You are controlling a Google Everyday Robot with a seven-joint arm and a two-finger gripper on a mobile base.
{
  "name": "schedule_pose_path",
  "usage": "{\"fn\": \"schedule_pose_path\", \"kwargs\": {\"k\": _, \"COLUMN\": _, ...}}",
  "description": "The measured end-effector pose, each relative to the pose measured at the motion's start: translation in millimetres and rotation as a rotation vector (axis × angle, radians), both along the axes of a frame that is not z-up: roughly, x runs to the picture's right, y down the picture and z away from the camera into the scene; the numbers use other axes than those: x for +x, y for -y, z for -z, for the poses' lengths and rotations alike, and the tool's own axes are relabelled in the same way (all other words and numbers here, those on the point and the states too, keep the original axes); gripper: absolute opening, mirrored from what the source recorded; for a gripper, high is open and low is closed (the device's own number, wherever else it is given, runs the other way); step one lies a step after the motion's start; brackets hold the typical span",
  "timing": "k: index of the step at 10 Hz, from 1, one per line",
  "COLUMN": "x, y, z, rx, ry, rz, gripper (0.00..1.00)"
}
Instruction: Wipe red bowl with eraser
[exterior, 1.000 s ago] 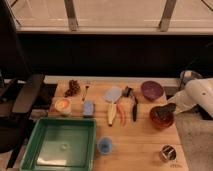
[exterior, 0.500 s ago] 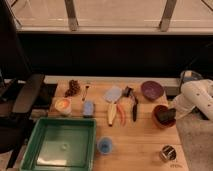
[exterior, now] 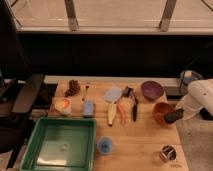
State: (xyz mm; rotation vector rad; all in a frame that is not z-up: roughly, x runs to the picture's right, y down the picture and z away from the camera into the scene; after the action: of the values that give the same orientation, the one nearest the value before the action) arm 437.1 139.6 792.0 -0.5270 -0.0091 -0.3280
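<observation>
Gripping the eraser in the end effector at the red bowl's right rim; wiping seemingly beginning, most remaining.

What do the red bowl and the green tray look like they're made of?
Red bowl: likely plastic or glazed ceramic, glossy, judging by its rim sheen. Green tray: probably plastic, smooth, even colour with a soft glare. The gripper sits at the bowl's right rim, with the eraser.

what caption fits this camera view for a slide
Gripper holds the eraser at the red bowl right rim on the wooden table
</observation>
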Motion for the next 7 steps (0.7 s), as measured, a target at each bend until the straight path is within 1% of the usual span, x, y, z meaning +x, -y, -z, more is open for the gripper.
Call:
{"fn": "schedule_pose_path", "kwargs": {"k": 2, "x": -17.5, "y": 16.4, "z": -5.2, "rx": 0.028, "ry": 0.020, "rz": 0.032, "gripper": 0.00}}
{"fn": "schedule_pose_path", "kwargs": {"k": 3, "x": -29.0, "y": 27.9, "z": -12.5, "rx": 0.045, "ry": 0.038, "rz": 0.050, "gripper": 0.00}}
{"fn": "schedule_pose_path", "kwargs": {"k": 5, "x": -40.7, "y": 36.5, "z": -21.8, "rx": 0.062, "ry": 0.067, "rz": 0.066, "gripper": 0.00}}
{"fn": "schedule_pose_path", "kwargs": {"k": 7, "x": -47.4, "y": 33.5, "z": -23.9, "rx": 0.063, "ry": 0.091, "rz": 0.061, "gripper": 0.00}}
